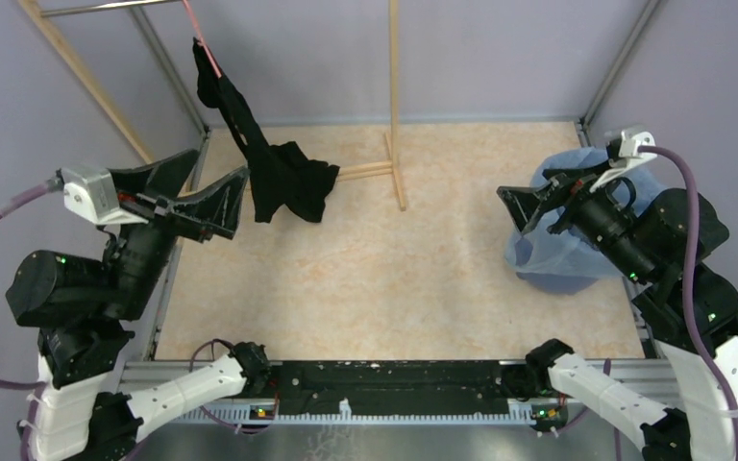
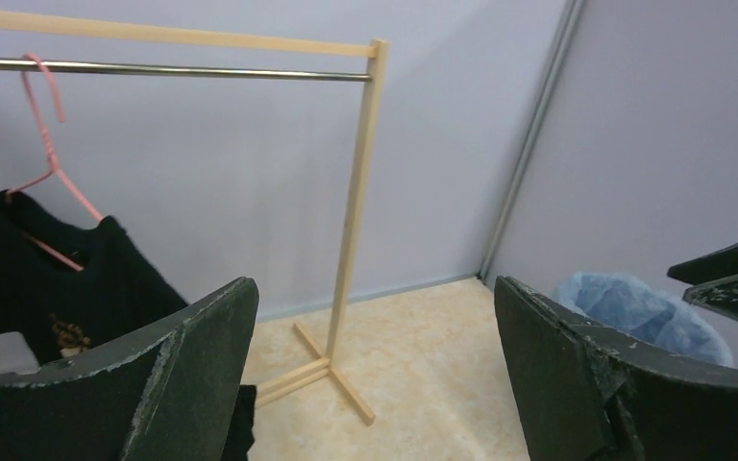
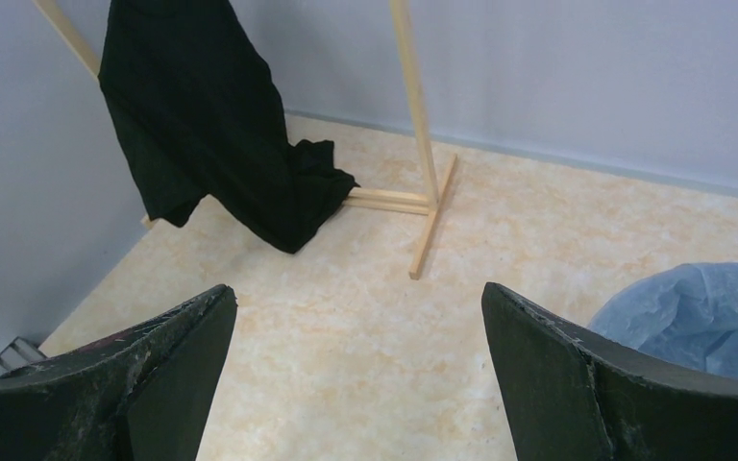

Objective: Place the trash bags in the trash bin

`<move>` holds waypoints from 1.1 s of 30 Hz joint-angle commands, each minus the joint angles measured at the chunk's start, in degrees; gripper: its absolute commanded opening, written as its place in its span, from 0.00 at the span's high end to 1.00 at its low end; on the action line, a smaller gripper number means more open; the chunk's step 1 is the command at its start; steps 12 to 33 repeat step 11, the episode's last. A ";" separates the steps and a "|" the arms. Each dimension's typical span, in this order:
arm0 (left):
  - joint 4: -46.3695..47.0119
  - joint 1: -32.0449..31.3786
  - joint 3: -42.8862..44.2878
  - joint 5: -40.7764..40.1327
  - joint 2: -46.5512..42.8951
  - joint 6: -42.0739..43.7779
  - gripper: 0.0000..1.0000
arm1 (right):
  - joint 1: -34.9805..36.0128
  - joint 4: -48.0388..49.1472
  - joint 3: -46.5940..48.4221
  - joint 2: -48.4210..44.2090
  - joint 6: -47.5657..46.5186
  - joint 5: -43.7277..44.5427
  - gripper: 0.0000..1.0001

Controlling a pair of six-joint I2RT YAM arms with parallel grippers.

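The pale-blue trash bag [image 1: 548,252] is draped over and into the blue trash bin [image 1: 565,284] at the right side of the floor. The bag covers most of the bin. The bag also shows in the left wrist view [image 2: 644,307] and in the right wrist view [image 3: 701,317]. My right gripper [image 1: 538,197] hovers just left of and above the bag, open and empty; its jaws stand wide apart [image 3: 357,293]. My left gripper [image 1: 213,187] is raised at the far left, open and empty [image 2: 373,288], far from the bin.
A black garment [image 1: 279,178] hangs from a pink hanger [image 2: 48,144] on a wooden clothes rack [image 1: 394,96] at the back, its hem on the floor. The rack's foot [image 3: 423,206] lies mid-floor. Grey walls enclose the space.
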 commanded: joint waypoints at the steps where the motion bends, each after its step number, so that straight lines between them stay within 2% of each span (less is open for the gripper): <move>1: -1.15 -0.08 -3.82 -4.33 -3.03 3.38 0.01 | -0.04 3.56 2.28 0.17 0.70 3.45 0.01; 8: -2.53 -0.08 -3.99 -6.42 -4.00 3.92 0.01 | 0.00 6.92 1.64 -0.82 0.11 2.20 0.01; 33: -2.58 -0.08 -4.01 -6.36 -3.83 3.98 0.01 | -0.03 6.46 1.52 -0.77 0.25 2.88 0.01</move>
